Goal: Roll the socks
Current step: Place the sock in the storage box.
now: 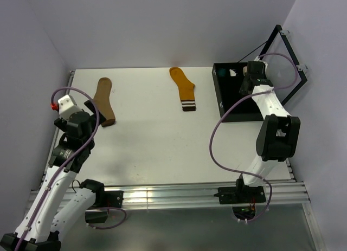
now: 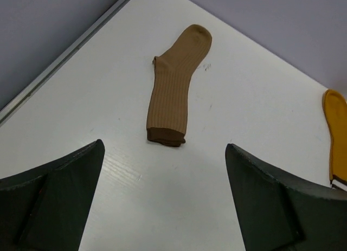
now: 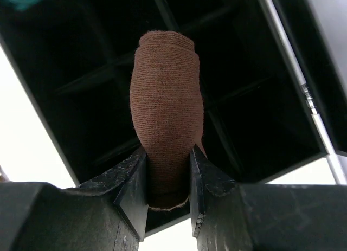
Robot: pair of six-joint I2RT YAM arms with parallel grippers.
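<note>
Table (image 1: pixel 162 148), white; carries all items below.

Black box (image 1: pixel 217 96), far right corner of the table, divided into compartments.

Right gripper (image 3: pixel 168 164), above the box; jaws part-closed, pinching the lower end of a rolled brown sock (image 3: pixel 165 94).

Left gripper (image 2: pixel 164 153), jaws fully wide, holding nothing, poised above the table just short of the tan sock (image 2: pixel 173 83).

Tan sock, flat, unrolled, far left of the table near the edge rail, cuff toward the left gripper. Risk: thin fabric on a hard surface, so fingers may scrape the table and skid off, or nudge it toward the edge.

Mustard-orange sock (image 1: pixel 184 88), flat, unrolled, striped cuff toward the arms, far centre, well apart from both grippers.

Rolled brown sock, jutting out over the box dividers; which compartment lies beneath cannot be told. Risk: released over a divider, it may straddle it or tip. Pinched at one end only, the outer wrap may loosen on the drop.

Teal bundle (image 1: pixel 220 73) and white bundle (image 1: pixel 232 72), small, at the box's far end.
</note>
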